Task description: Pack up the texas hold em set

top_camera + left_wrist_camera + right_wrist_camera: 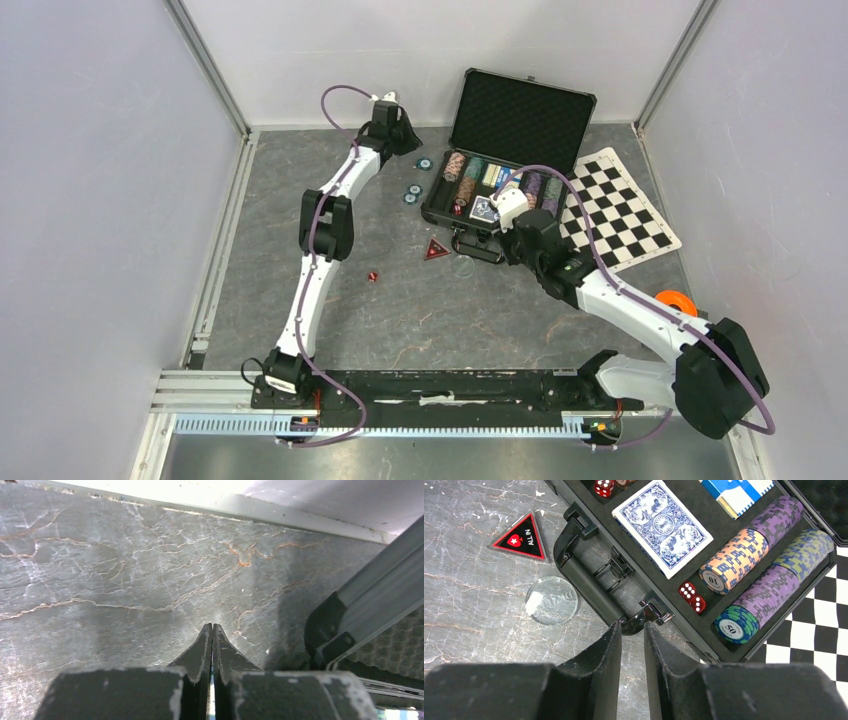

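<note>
Poker chips (412, 186): lying loose just near of left gripper (212, 635), left of case (520, 110)
Left gripper: pinching fully shut
Right gripper (630, 630): hovering, slightly parted

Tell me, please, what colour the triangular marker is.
The marker is black with a red border; the right wrist view shows it best.
</note>
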Tool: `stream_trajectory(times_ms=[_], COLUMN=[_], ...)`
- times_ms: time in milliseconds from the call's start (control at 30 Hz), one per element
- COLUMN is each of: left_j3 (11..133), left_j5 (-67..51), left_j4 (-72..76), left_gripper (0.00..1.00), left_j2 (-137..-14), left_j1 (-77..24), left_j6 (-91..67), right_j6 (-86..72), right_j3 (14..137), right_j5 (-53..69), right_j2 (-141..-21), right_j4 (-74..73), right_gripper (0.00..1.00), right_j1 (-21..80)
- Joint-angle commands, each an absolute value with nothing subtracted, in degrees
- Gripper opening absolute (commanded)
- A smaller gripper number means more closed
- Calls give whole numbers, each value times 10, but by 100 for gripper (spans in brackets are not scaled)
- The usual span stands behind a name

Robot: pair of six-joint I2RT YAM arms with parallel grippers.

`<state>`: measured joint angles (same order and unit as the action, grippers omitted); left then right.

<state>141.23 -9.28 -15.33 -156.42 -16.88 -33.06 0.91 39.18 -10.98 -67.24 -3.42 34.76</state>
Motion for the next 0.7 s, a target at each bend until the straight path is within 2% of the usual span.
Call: stream_trajectory(times_ms=[0,400,667], left_j3=[1470,1489,1486], left_j5=[-103,-116,-69], left_j4=[-183,-276,-350], left_gripper=[3,2,2], left_j2=[-1587,-1604,-1578], left_j1=[-169,-172,-186], left_j6=[-326,-284,-162], right_j6=[12,3,1], right_j3=[390,380,376], right_j5=[-97,-84,-73], right_j2=[-667,-654,-641], right_j4=[-4,-4,-8], right_gripper=[28,27,28], right_j1=[348,348,348])
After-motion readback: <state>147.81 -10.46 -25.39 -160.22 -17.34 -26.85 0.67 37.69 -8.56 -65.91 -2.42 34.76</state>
